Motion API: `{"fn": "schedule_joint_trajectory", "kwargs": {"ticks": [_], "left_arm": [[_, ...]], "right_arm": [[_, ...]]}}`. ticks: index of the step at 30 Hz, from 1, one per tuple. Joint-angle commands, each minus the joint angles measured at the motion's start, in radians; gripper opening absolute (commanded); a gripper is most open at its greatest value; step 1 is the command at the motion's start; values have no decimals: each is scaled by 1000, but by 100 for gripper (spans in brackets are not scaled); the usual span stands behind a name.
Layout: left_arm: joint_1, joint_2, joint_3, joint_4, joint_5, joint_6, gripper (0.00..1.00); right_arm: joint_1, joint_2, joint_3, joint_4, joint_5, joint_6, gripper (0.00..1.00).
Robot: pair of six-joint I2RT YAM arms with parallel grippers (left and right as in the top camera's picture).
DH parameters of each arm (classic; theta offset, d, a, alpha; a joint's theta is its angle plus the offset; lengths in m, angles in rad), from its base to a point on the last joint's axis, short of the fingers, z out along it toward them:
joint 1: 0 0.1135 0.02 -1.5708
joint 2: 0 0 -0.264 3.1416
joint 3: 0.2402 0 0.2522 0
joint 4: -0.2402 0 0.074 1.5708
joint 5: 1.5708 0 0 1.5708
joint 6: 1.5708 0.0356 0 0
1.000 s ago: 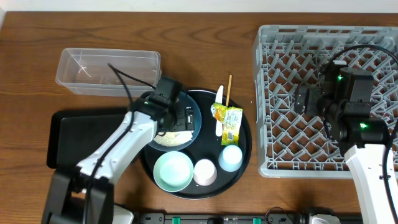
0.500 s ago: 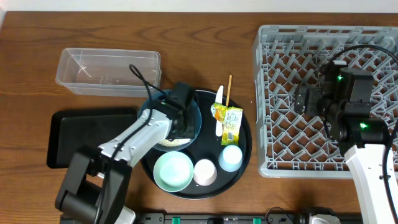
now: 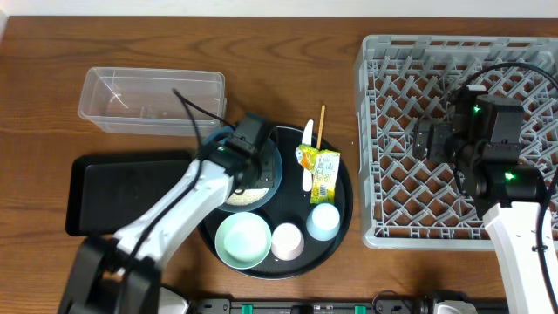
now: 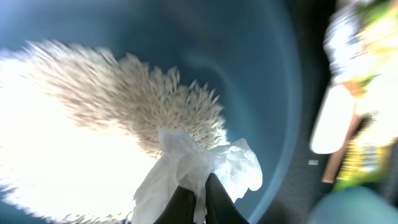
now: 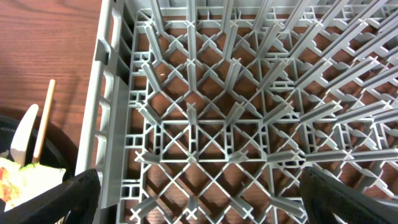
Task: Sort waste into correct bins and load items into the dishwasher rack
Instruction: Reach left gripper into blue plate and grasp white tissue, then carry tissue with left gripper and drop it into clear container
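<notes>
Left gripper (image 4: 194,202) pressed together, pinching crumpled white tissue (image 4: 199,163) at edge of rice heap (image 4: 93,124) in blue bowl (image 4: 249,56), front-centre of table. Clear tub (image 3: 153,100) lies toward back-left corner, long axis along back edge; left arm nearer. Right gripper (image 5: 214,196) spread, empty, over dishwasher rack (image 5: 109,112).

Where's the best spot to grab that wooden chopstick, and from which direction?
I'd take the chopstick by its upper end in the overhead view, which juts past the round black tray's rim over the table. Come straight down, closing across the thin shaft. Its other end crowds the white utensil and snack wrapper.
</notes>
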Motion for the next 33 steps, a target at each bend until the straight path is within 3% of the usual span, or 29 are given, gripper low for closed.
{"fn": "schedule_joint_trajectory", "kwargs": {"ticks": [1,12,19,29,30,31,33], "left_arm": [[11,-84,37,-5,-100,2,6],[66,-126,127,17,-238,53,6],[231,-107,185,250,-328,89,6],[443,119,185,412,-292,89,7],[449,127,185,422,-284,89,13],[452,129,185,427,-283,89,26],[452,122,185,445,-273,91,30]], "right_arm": [[10,-3,21,0,-7,2,99],[10,-3,21,-1,-7,2,99],[10,-3,21,-1,-7,2,99],[10,-3,21,-1,-7,2,99],[10,-3,21,-1,-7,2,99],[10,-3,21,-1,-7,2,99],[10,-3,21,-1,-7,2,99]]}}
